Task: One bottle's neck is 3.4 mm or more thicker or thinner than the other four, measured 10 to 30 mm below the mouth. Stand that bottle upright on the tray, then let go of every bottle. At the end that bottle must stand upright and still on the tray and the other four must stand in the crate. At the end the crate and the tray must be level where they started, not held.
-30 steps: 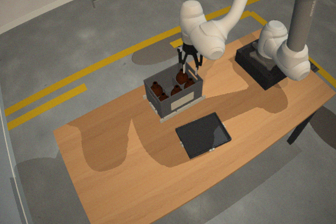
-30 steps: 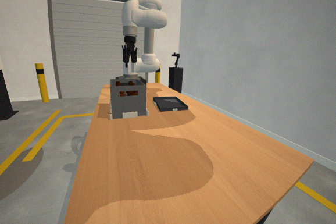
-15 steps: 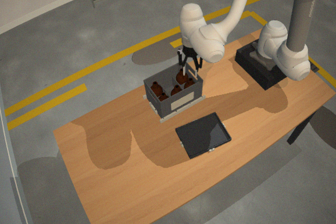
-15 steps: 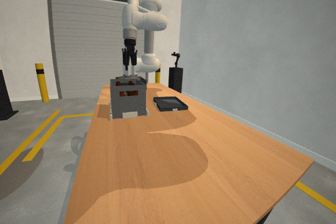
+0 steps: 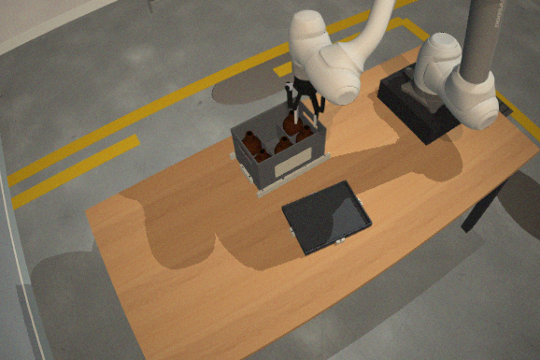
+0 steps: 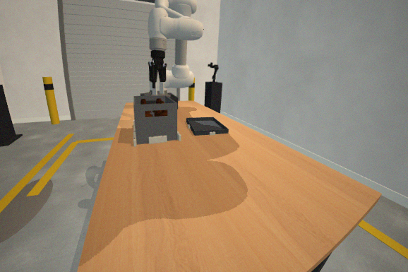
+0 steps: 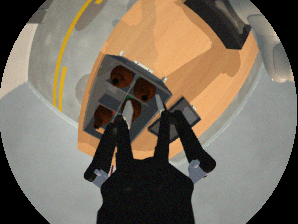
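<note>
Top view first: from where I stand, the black two-finger gripper point(image 5: 305, 119) point(image 6: 157, 89) point(image 7: 143, 102) hangs over the open grey rectangular crate point(image 5: 267, 180) point(image 6: 155, 126) point(image 7: 149, 120), its fingers partly apart with nothing between them, probably spaced to slip around a slim neck. Five round-shouldered brown bottles point(image 5: 252, 142) point(image 6: 159, 101) point(image 7: 121, 76) stand inside, where dividers keep them separate and should stop them tipping. I cannot tell which neck is odd. Pale brackets point(image 5: 294, 177) point(image 6: 157, 139) sit against the crate's foot, presumably to stop it sliding. Beside it, the shallow black rectangular tray point(image 5: 327, 218) point(image 6: 207, 126) point(image 7: 186, 111) lies flat, ready to receive the chosen bottle upright.
</note>
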`<state>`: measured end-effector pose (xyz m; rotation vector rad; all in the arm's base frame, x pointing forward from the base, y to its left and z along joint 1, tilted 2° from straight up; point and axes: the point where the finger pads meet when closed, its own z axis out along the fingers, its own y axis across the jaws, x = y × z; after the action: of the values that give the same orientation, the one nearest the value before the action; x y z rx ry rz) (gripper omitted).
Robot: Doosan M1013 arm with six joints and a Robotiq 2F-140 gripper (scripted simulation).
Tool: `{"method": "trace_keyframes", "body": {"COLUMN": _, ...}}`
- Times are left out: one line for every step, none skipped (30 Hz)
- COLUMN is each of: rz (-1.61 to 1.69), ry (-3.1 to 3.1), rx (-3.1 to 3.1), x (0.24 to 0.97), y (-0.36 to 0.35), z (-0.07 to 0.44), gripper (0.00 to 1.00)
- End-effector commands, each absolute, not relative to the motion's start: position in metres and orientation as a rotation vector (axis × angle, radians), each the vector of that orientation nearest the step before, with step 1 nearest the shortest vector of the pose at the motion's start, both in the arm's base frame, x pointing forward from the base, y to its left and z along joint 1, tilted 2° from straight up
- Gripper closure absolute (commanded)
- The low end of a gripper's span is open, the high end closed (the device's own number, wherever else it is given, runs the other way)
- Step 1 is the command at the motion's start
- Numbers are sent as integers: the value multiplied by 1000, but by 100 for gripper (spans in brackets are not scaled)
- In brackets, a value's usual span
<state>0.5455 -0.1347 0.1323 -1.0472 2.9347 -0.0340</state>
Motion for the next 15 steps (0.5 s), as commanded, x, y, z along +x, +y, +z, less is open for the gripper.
{"method": "trace_keyframes", "body": {"rz": -34, "ry": 2939, "rx": -1043, "x": 544, "y": -133, "z": 128, "gripper": 62}}
{"method": "trace_keyframes", "body": {"rz": -34, "ry": 2939, "rx": -1043, "x": 545, "y": -133, "z": 128, "gripper": 62}}
{"method": "trace_keyframes", "body": {"rz": -34, "ry": 2939, "rx": -1043, "x": 545, "y": -133, "z": 127, "gripper": 62}}
{"method": "trace_keyframes", "body": {"rz": -34, "ry": 2939, "rx": -1043, "x": 545, "y": -133, "z": 127, "gripper": 62}}
{"method": "trace_keyframes", "body": {"rz": -34, "ry": 2939, "rx": -1043, "x": 545, "y": -133, "z": 127, "gripper": 62}}
{"method": "trace_keyframes", "body": {"rz": -34, "ry": 2939, "rx": -1043, "x": 545, "y": -133, "z": 126, "gripper": 62}}
{"method": "trace_keyframes", "body": {"rz": -34, "ry": 2939, "rx": -1043, "x": 545, "y": -133, "z": 126, "gripper": 62}}
{"method": "trace_keyframes", "body": {"rz": -34, "ry": 2939, "rx": -1043, "x": 545, "y": -133, "z": 126, "gripper": 62}}
{"method": "trace_keyframes", "body": {"rz": -34, "ry": 2939, "rx": -1043, "x": 545, "y": -133, "z": 126, "gripper": 62}}
{"method": "trace_keyframes", "body": {"rz": -34, "ry": 2939, "rx": -1043, "x": 545, "y": -133, "z": 126, "gripper": 62}}
{"method": "trace_keyframes", "body": {"rz": -34, "ry": 2939, "rx": -1043, "x": 545, "y": -133, "z": 126, "gripper": 62}}
{"method": "trace_keyframes", "body": {"rz": -34, "ry": 2939, "rx": -1043, "x": 545, "y": -133, "z": 126, "gripper": 62}}
{"method": "trace_keyframes", "body": {"rz": -34, "ry": 2939, "rx": -1043, "x": 545, "y": -133, "z": 126, "gripper": 62}}
{"method": "trace_keyframes", "body": {"rz": -34, "ry": 2939, "rx": -1043, "x": 545, "y": -133, "z": 126, "gripper": 62}}
{"method": "trace_keyframes", "body": {"rz": -34, "ry": 2939, "rx": -1043, "x": 545, "y": -133, "z": 126, "gripper": 62}}
